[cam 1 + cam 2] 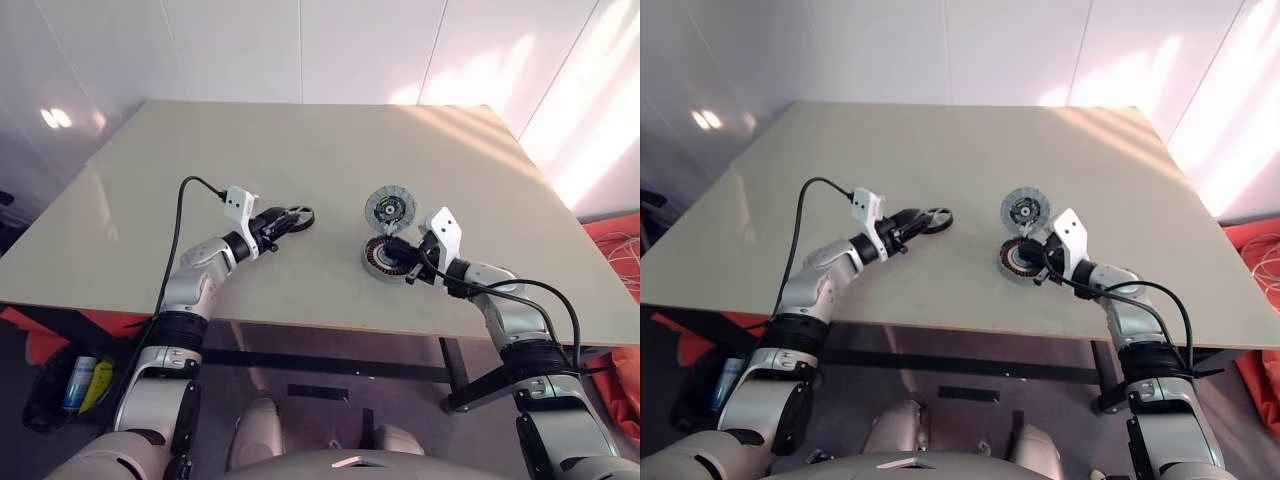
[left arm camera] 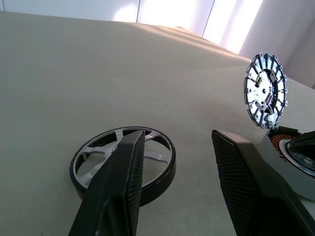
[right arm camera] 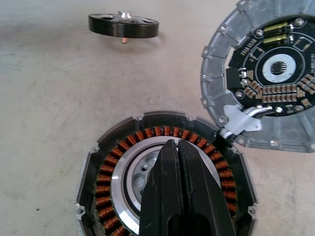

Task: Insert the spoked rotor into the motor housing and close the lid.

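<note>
Right gripper [image 3: 179, 162], jaws pressed together and empty, hovers over the housing [image 1: 384, 258], lid [image 1: 390, 208] hinged open at its 12 o'clock. At 9 o'clock the rotor [image 1: 292, 218] lies on the surface, left gripper [image 1: 277, 229] half-open above and short of its rim, seemingly not pinching yet. Close squarely, lift level.

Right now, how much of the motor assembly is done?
Done: the lid stands open, hinged up beside the motor housing. In hand: the open left gripper hovers near the spoked rotor on the table, not yet gripping; the shut right gripper is over the housing. Left: insert the rotor, close the lid.
</note>
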Tool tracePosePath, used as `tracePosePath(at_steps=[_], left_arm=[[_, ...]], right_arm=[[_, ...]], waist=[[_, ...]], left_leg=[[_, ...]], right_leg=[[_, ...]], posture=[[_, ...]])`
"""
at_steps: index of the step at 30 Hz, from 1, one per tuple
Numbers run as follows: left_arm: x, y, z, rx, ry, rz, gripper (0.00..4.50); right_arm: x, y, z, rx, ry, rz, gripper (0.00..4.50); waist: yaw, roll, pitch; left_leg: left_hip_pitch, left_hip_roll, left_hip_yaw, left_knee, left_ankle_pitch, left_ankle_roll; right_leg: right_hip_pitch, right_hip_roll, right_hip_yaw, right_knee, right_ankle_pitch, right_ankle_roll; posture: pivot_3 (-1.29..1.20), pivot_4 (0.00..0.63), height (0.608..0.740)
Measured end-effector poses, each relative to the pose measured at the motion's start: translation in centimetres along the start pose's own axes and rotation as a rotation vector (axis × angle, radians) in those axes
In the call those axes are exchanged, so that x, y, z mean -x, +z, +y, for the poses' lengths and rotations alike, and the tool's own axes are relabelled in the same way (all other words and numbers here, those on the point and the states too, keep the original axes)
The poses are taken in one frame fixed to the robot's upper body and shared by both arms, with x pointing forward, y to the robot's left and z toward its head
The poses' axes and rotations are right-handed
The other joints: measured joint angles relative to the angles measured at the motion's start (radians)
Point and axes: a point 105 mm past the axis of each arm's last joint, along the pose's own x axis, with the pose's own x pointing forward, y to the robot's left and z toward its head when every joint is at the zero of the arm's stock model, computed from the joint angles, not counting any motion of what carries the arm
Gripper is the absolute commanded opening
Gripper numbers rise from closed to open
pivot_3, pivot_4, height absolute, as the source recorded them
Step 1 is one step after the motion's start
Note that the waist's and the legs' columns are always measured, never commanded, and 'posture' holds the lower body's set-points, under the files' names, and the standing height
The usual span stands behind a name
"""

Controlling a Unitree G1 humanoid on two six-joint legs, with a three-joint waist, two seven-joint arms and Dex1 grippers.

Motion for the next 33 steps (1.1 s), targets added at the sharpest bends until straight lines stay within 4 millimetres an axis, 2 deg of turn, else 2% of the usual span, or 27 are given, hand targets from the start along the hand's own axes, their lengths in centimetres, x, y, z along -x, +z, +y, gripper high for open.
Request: tracePosePath(at_steps=[7, 14, 22, 29, 33], left_arm=[[0.3, 0.3, 0.7, -0.002, 0.024, -0.005, 2.30], [0.2, 0.4, 0.7, -0.003, 0.025, -0.008, 2.30], [0.2, 0.4, 0.8, -0.002, 0.034, -0.006, 2.30], [0.2, 0.6, 0.7, -0.007, 0.031, -0.010, 2.30], [0.3, 0.6, 0.7, -0.007, 0.033, -0.008, 2.30]], right_arm=[[0.0, 0.5, -0.3, -0.005, 0.002, -0.009, 0.02], [-0.1, 3.3, 1.0, 0.035, 0.078, -0.073, 0.02], [-0.6, 0.5, 2.4, -0.033, 0.091, -0.018, 0.02], [-0.8, 0.8, 1.8, -0.013, 0.088, -0.018, 0.02], [-0.1, 2.0, 0.3, 0.016, 0.053, -0.034, 0.02]], waist=[[0.001, 0.000, 0.000], [0.001, 0.000, 0.000], [0.001, 0.000, 0.000], [0.000, 0.000, 0.000], [0.002, 0.000, 0.000]], left_leg=[[0.000, 0.000, 0.000, 0.000, 0.000, -0.001], [-0.004, 0.000, 0.000, 0.000, 0.000, 0.000], [-0.004, 0.000, 0.000, 0.000, 0.000, -0.001], [-0.002, 0.000, 0.000, 0.000, 0.001, -0.002], [-0.003, 0.000, 0.000, 0.000, 0.001, -0.002]], right_leg=[[0.000, 0.000, 0.000, 0.001, 0.000, 0.000], [-0.005, 0.000, 0.000, 0.001, 0.000, 0.000], [-0.005, 0.000, 0.001, 0.002, 0.000, 0.000], [-0.004, 0.000, 0.001, 0.003, 0.000, -0.001], [-0.004, 0.000, 0.001, 0.003, 0.000, -0.001]], posture=[[0.00, 0.000, 0.740], [0.00, 0.000, 0.740], [0.00, 0.000, 0.740], [0.00, 0.000, 0.740], [0.00, 0.000, 0.740]])
